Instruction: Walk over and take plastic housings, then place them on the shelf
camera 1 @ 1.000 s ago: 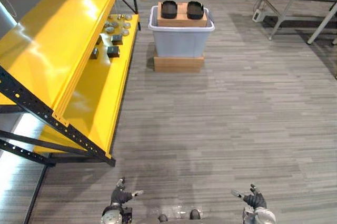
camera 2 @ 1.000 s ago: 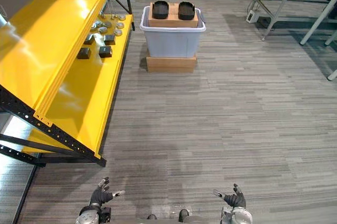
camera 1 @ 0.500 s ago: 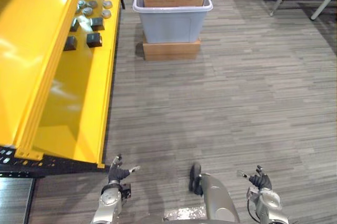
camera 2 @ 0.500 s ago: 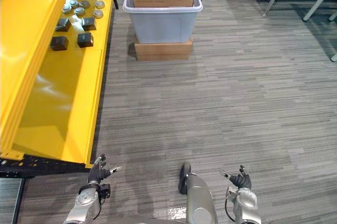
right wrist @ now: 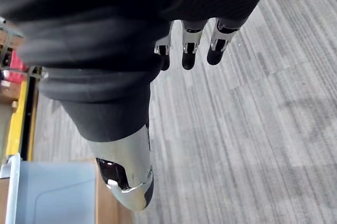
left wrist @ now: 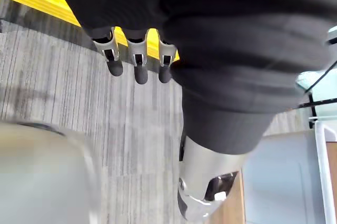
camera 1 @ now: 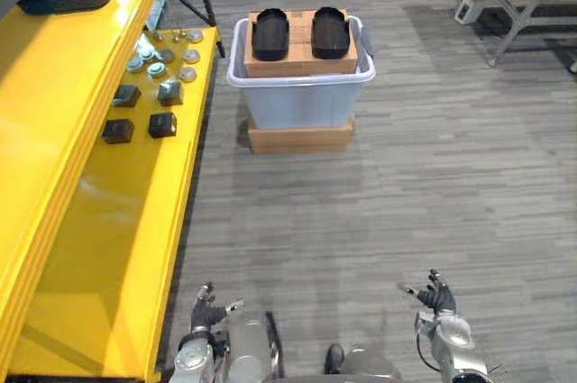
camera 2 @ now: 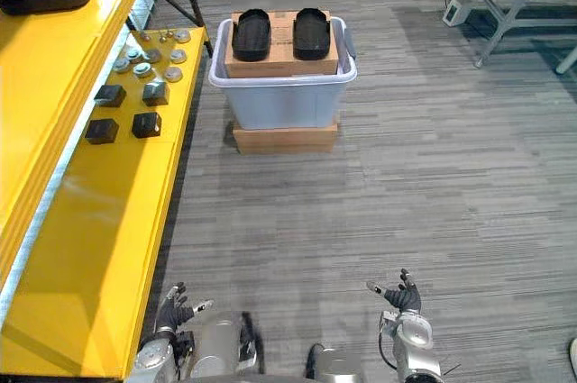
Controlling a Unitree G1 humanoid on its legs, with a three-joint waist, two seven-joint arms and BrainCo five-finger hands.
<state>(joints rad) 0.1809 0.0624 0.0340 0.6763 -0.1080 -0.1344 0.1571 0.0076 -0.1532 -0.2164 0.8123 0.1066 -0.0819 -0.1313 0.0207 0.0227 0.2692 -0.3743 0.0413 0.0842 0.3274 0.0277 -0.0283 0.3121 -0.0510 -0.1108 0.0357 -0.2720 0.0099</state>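
Head eyes share bin [camera 1: 302,104] and shelf [camera 1: 99,221] from above — wrist cameras face floor [right wrist: 253,129].

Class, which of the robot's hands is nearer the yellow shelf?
Left. The left hand hangs beside the front edge of the yellow shelf; the right hand is over open floor, well away.

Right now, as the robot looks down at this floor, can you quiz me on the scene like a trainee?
1. True or false: the left hand and right hand are both open and empty.
2. The two black plastic housings ahead rest on: A the bare floor; B a cardboard box in a grey tote; C a trolley.
3. How many dark square blocks lie on the lower yellow shelf?
Key: 1 true; 2 B; 3 four.
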